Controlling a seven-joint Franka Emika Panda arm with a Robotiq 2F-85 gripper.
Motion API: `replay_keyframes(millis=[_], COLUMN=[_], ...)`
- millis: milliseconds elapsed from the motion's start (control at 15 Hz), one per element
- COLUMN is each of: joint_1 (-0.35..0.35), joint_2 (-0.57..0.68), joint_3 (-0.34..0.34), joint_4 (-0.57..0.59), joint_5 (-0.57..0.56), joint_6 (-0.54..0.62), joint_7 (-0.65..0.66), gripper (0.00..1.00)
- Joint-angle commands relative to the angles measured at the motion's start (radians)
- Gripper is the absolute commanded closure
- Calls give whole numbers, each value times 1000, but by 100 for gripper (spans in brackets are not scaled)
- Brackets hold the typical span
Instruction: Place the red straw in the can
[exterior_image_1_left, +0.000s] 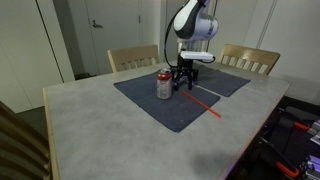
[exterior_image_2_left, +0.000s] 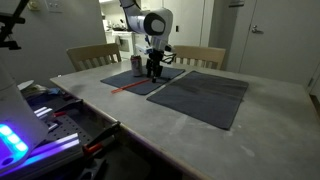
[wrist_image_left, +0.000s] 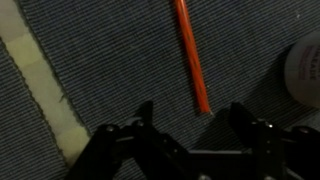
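The red straw (exterior_image_1_left: 203, 100) lies flat on a dark grey placemat (exterior_image_1_left: 170, 105); it also shows in the other exterior view (exterior_image_2_left: 132, 87) and in the wrist view (wrist_image_left: 191, 55). The can (exterior_image_1_left: 164, 84), silver with a red band, stands upright on the mat just beside the gripper; in the wrist view its pale edge (wrist_image_left: 303, 70) shows at the right. My gripper (exterior_image_1_left: 183, 82) hangs low over the straw's near end, fingers open (wrist_image_left: 192, 118) and straddling the straw tip without holding it.
A second dark placemat (exterior_image_2_left: 205, 97) lies alongside on the pale table (exterior_image_1_left: 90, 120). Two wooden chairs (exterior_image_1_left: 133, 57) stand at the far side. Equipment sits by the table edge (exterior_image_2_left: 45, 110).
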Motion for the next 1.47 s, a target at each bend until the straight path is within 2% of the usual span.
replay_keyframes(millis=[0,133,267,333,1000,1400], joint_1=[-18,-18,-9,-1,-20,-35], joint_2=[13,9,-8,-14,19,-32], joint_3=[24,23,20,17,7,10], joint_4=[-24,-26,-38,-46,-43,-93], joint_5=[39,46,49,43,51,77], joint_6=[53,46,33,37,30,44], joint_7=[-23,-17,-3,3,7,2], gripper=[30,12,2,0,0,0])
